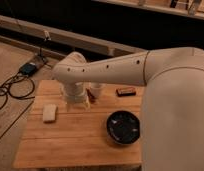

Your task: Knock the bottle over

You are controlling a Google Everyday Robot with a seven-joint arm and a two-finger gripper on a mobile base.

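My white arm (110, 70) reaches across the wooden table (70, 145) from the right. Its wrist bends down at the table's back left. My gripper (79, 103) hangs there, well above the table top. Just right of the wrist stands a small pale object (97, 90) with a red bit beside it. It looks like the bottle, upright and largely hidden by the arm. In the picture the gripper is right next to it; I cannot tell whether they touch.
A white block (49, 112) lies on the table's left. A black bowl (123, 127) sits at the front right. A small dark bar (126, 91) lies at the back right. Cables (10, 92) and a blue device (29, 68) lie on the floor to the left.
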